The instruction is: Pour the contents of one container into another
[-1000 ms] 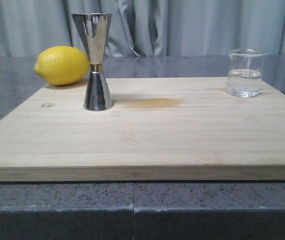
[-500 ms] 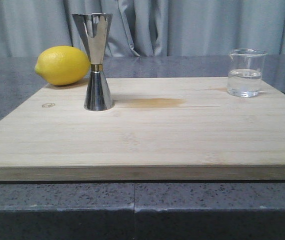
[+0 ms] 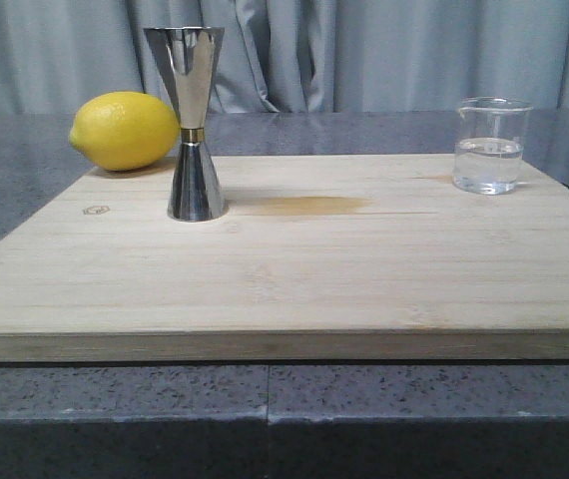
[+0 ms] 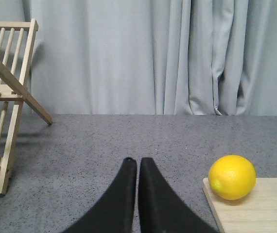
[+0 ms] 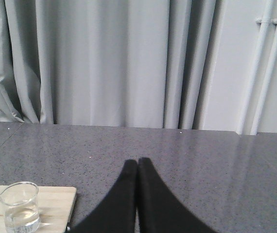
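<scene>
Front view shows nothing has shifted over the last second, so pouring hasn't begun. On the cutting board (image 3: 284,269), the jigger (image 3: 195,125) stands left, the beaker (image 3: 490,146) far right holding water. Left gripper (image 4: 137,162) and right gripper (image 5: 137,162) are pressed together, empty.

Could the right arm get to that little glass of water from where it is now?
Probably yes. The beaker stands alone near the board's far right corner, with nothing beside it. The right gripper is shut, though, and would have to open first.
</scene>
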